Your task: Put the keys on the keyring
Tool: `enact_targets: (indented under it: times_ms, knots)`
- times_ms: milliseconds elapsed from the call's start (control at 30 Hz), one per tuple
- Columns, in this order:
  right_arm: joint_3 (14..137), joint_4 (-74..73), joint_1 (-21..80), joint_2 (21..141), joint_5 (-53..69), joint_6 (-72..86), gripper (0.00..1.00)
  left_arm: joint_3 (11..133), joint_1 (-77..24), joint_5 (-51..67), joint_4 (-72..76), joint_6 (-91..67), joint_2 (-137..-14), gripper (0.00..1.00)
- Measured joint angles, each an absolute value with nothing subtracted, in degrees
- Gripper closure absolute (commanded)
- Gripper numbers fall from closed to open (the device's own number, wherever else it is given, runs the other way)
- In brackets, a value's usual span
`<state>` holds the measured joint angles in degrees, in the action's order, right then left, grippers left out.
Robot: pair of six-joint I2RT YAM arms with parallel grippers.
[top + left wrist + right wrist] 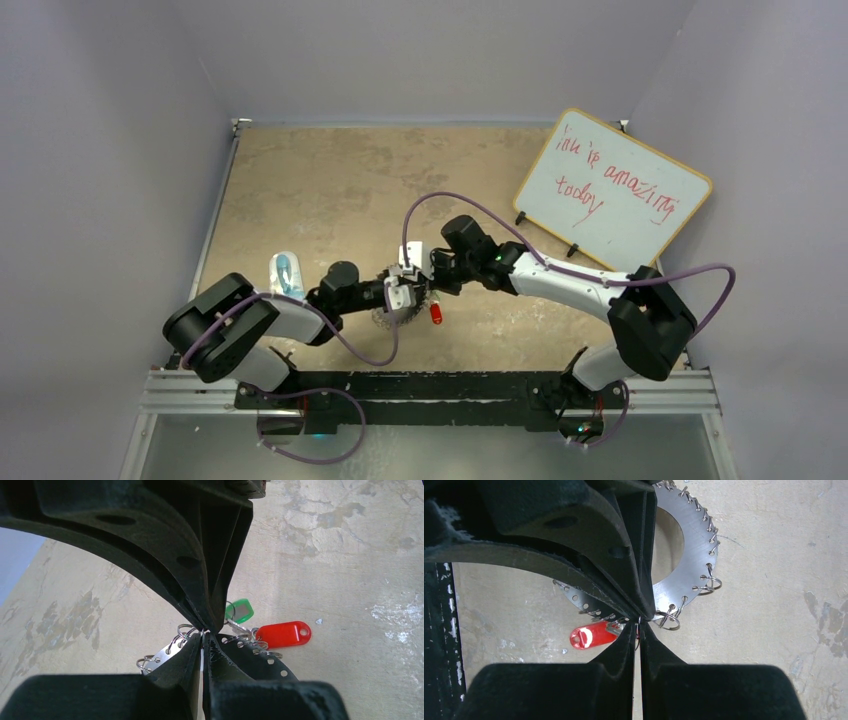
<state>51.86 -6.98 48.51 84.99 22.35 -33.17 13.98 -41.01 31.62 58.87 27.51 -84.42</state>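
Observation:
The keyring (390,318) is a flat silvery ring fringed with small wire loops, held just above the table between both arms. My left gripper (204,632) is shut on its rim (161,654), whose thin edge shows between the fingers. My right gripper (639,625) is shut on the same part of the rim of the keyring (691,555), at one of its small loops. The red-headed key (284,633) and the green-headed key (241,611) hang at the ring's loops just beyond the left fingertips. In the right wrist view only the red key (591,635) shows. From above, the left gripper (400,296) and the right gripper (415,268) meet tip to tip.
A clear bluish plastic object (286,272) lies by the left arm. A whiteboard (612,190) with red writing leans at the back right. Purple cables loop over both arms. The tan table (330,190) is walled on three sides.

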Motion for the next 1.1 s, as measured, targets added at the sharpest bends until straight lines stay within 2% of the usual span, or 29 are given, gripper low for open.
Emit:
enact_targets:
  times_ms: [233,367,500,600,700,967,1100]
  knots:
    - [51.66,-5.02,48.6,84.6,21.93,-31.22,0.57,12.01,-41.06,30.87,60.95,25.5,-83.02,1.0]
    - [48.97,-0.43,46.94,80.05,22.87,-29.23,0.44,10.09,-41.08,30.22,63.59,23.9,-82.08,1.0]
    - [44.45,7.35,42.13,72.88,26.85,-26.96,0.44,8.34,-41.08,29.5,66.59,22.2,-81.06,1.0]
    - [41.1,12.95,39.55,69.6,29.98,-25.91,0.47,7.29,-41.08,29.3,69.17,20.8,-80.09,1.0]
    - [39.0,16.1,39.31,69.04,33.32,-25.69,0.51,6.17,-41.08,29.32,72.44,19.22,-79.15,1.0]
    - [35.27,23.05,39.29,69.45,43.16,-25.56,0.53,4.03,-41.08,29.95,78.89,16.75,-74.94,1.0]
    - [35.22,25.71,39.31,69.95,46.22,-26.0,0.59,3.99,-41.21,30.09,79.24,16.49,-73.28,1.0]
